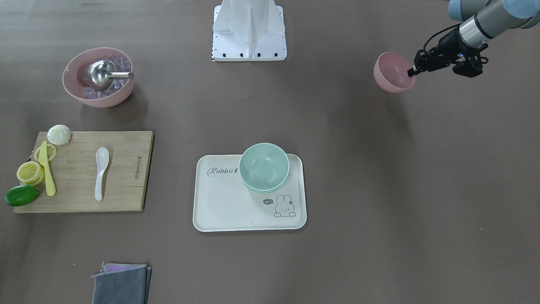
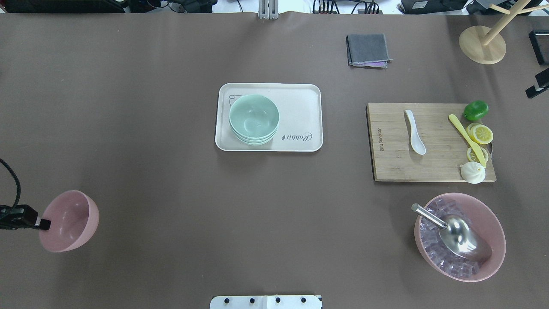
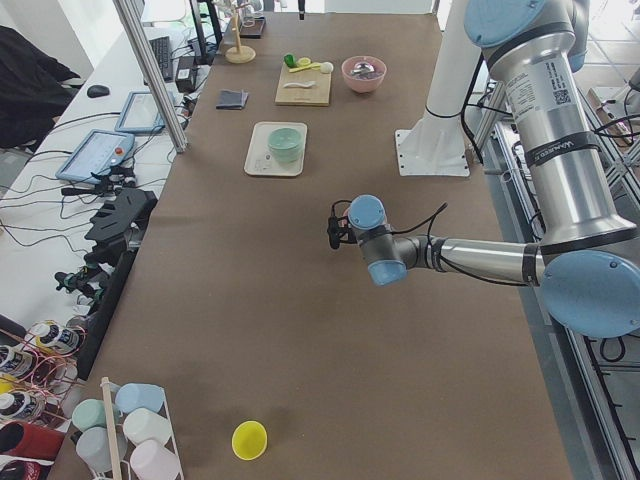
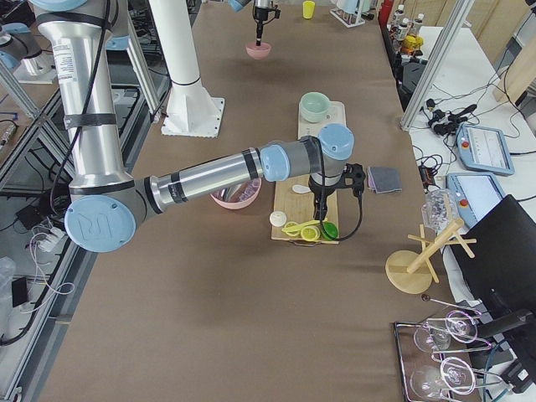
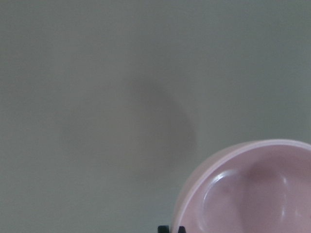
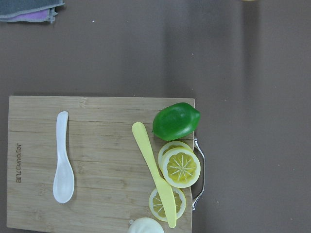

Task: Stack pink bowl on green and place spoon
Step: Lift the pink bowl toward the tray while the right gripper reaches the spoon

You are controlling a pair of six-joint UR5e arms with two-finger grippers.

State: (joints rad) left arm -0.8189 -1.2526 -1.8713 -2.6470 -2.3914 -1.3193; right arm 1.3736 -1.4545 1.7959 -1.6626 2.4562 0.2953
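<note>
My left gripper [image 1: 411,71] is shut on the rim of the small pink bowl [image 1: 392,74] and holds it tilted above the table, at the near left in the overhead view [image 2: 70,221]. The left wrist view shows the bowl [image 5: 252,189] at its lower right. Stacked green bowls [image 2: 254,118] sit on the white rabbit tray [image 2: 300,107] at the table's middle. The white spoon [image 2: 415,131] lies on the wooden cutting board [image 2: 394,167]; it also shows in the right wrist view [image 6: 63,160]. My right gripper [image 4: 318,201] hangs above the board; I cannot tell whether it is open or shut.
A large pink bowl [image 2: 493,253] with ice cubes and a metal scoop [image 2: 461,238] stands near the board. A yellow knife [image 6: 154,174], lemon slices [image 6: 181,167], a lime [image 6: 176,120] and a white bun [image 2: 472,172] crowd the board's right end. A grey cloth [image 2: 368,49] lies beyond.
</note>
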